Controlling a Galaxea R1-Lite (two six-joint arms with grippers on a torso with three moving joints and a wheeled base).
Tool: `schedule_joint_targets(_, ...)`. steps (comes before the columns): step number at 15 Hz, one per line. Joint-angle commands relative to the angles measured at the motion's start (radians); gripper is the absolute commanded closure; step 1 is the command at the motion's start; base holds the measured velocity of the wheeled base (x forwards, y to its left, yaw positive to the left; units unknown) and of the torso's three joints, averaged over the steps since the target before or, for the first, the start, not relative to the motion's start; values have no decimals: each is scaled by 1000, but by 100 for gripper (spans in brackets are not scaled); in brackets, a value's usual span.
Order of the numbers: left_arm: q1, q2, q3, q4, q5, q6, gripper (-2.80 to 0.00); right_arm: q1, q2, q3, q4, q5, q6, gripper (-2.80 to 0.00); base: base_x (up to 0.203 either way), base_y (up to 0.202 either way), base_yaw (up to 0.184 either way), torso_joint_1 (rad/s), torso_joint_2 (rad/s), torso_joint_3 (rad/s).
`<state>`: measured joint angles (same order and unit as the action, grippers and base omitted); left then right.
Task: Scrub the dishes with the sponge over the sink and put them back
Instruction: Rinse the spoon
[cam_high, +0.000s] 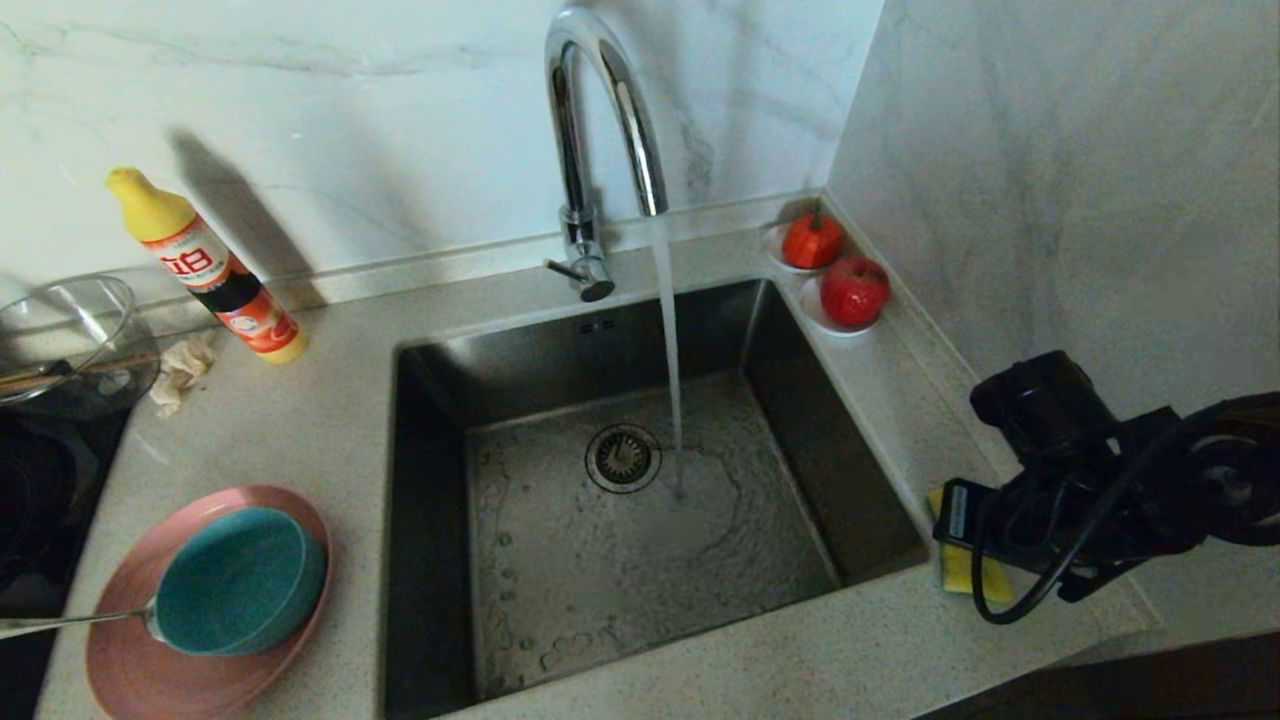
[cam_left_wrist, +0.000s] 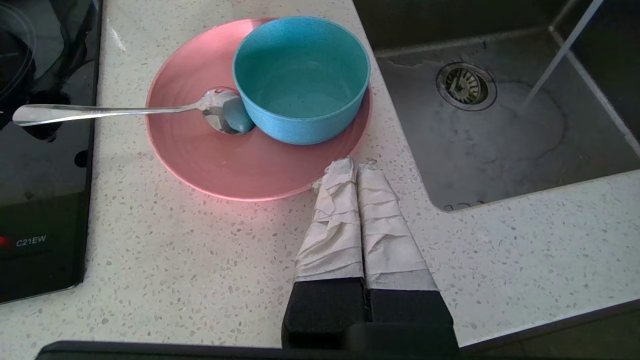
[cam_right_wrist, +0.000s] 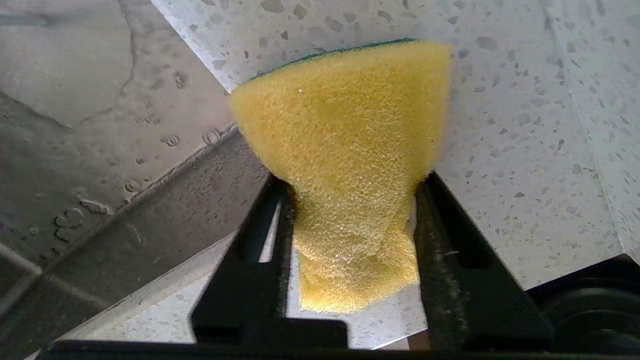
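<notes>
At the sink's front right corner, my right gripper (cam_right_wrist: 352, 182) is shut on the sponge (cam_right_wrist: 345, 150), pinching its yellow foam narrow; the green pad faces away. In the head view the yellow sponge (cam_high: 958, 572) peeks out under the right wrist on the counter rim. Left of the sink (cam_high: 560, 570) sits the pink plate (cam_high: 130, 660) with the teal bowl (cam_high: 235, 580) and the silver spoon (cam_high: 70, 622) on it. My left gripper (cam_left_wrist: 355, 165) is shut and empty, hovering just short of the plate (cam_left_wrist: 200, 150), bowl (cam_left_wrist: 300, 80) and spoon (cam_left_wrist: 100, 112).
Water runs from the chrome tap (cam_high: 600, 120) into the basin. A detergent bottle (cam_high: 205, 265), a glass bowl (cam_high: 60, 335) and a cloth scrap (cam_high: 180, 370) stand at the back left, beside a black hob (cam_high: 40, 500). Two red fruits (cam_high: 853, 290) sit by the right wall.
</notes>
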<state>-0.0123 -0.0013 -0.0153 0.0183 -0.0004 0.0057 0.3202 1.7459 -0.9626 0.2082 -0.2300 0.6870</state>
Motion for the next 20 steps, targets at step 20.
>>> schedule_joint_targets(20, 0, -2, 0, 0, 0, 0, 0, 72, -445, 30, 68, 213, -418, 0, 0, 0, 0, 0, 0, 0)
